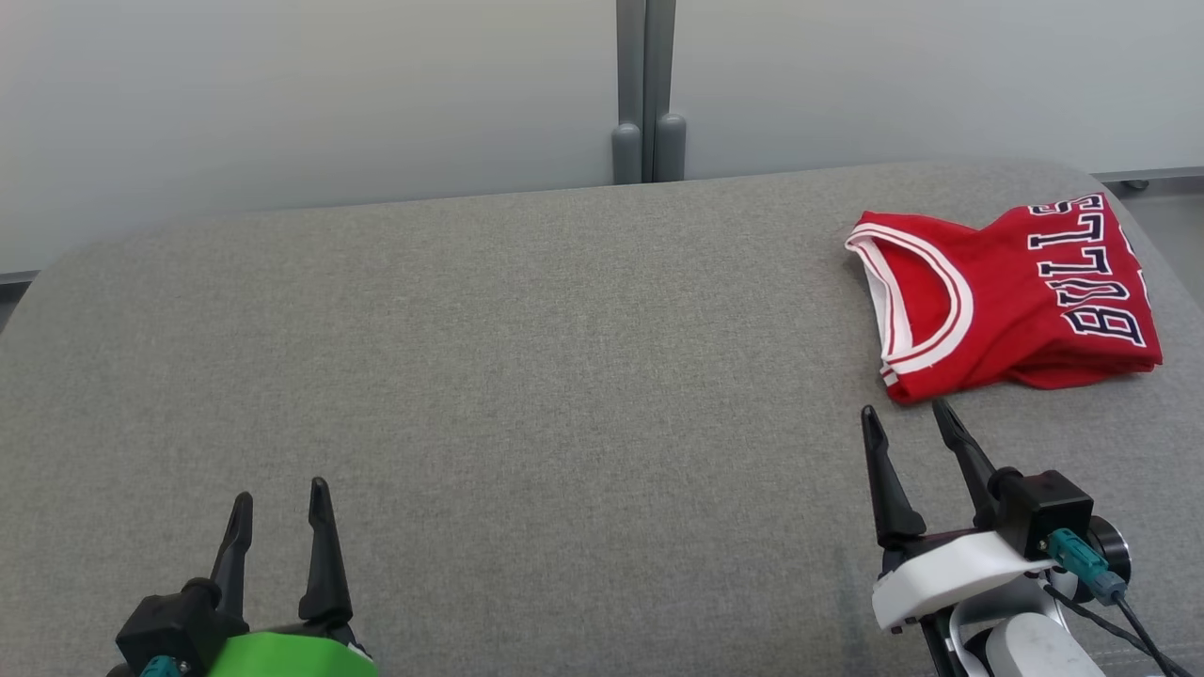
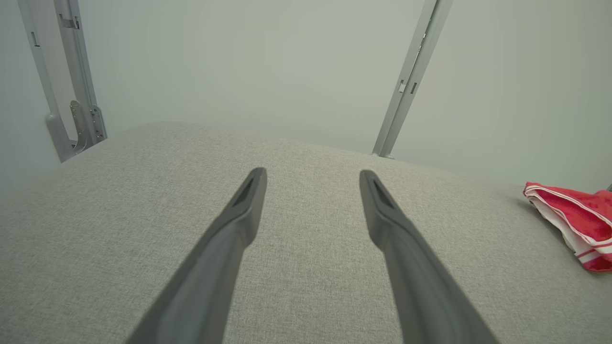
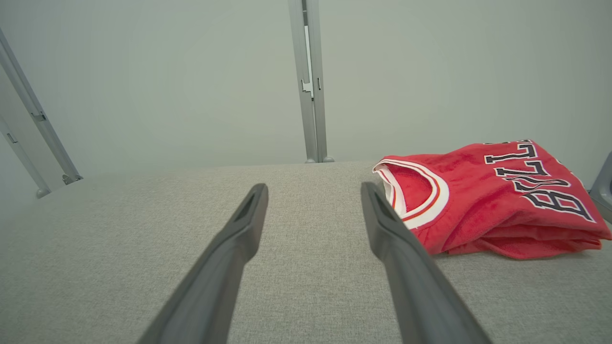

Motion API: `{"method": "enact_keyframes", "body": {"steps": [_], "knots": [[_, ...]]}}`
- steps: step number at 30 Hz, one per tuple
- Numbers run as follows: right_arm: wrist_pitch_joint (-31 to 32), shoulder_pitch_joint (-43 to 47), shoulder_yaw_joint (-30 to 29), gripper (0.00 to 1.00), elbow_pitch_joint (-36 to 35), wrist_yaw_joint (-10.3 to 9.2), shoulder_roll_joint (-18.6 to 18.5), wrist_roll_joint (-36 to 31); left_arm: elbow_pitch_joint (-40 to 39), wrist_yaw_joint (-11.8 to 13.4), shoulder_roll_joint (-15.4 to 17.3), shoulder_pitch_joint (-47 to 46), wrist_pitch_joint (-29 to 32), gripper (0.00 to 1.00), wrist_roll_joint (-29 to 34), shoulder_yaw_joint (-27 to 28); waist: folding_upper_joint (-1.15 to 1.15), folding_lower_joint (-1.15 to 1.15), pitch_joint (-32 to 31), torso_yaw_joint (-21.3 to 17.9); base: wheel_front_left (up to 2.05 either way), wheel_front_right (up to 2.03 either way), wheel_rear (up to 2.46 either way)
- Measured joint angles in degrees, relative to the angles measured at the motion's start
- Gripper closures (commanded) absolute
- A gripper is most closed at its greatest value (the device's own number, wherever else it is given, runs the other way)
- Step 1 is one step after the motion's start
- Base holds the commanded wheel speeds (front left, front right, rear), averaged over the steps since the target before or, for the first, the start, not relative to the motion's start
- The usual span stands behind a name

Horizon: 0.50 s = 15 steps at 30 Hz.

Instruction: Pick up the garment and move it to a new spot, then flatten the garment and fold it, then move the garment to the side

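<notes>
See red garment [image 1: 1011, 296] folded, white-trimmed neck turned left, lying on grey surface [image 1: 564, 376] just ahead and right of right fingers [image 1: 961, 449]. Looks barely clear of those tips, not gripped. Read right fingers as spread wide, empty. Same for left fingers [image 1: 323, 555]: spread, empty, garment well off to their right. Bare grey fabric ahead of left tips. Spot grey post [image 1: 645, 94] and pale wall panels [image 1: 282, 94] beyond both pairs, past the surface's far edge. Short open strip of fabric between right tips and garment hem.
</notes>
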Motion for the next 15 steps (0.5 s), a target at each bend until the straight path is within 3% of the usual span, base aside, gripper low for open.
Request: {"method": "enact_keyframes", "body": {"steps": [10, 11, 15], "knots": [[0.0, 0.24, -0.09, 0.0, -0.33, 0.0, 0.34, -0.1, 0.43, 0.0, -0.03, 0.05, 0.0, 0.0, 0.07, 0.01, 0.0, 0.0, -0.26, 0.19, 0.0, 0.0, 0.0], [0.0, 0.33, -0.14, 1.0, -0.37, 0.0, 0.38, -0.1, 0.47, 0.0, -0.03, 0.05, 0.0, 1.0, 0.07, 0.01, 0.0, 0.0, -0.3, 0.2, 0.0, 0.0, 0.0], [0.15, 1.89, 0.4, 1.0, 2.08, 0.04, 0.56, -0.05, 3.37, -0.01, -0.55, 0.18, 0.1, 1.0, -0.01, -0.4, 0.0, 0.0, -0.31, 0.21, 0.0, 0.0, 0.0]]}}
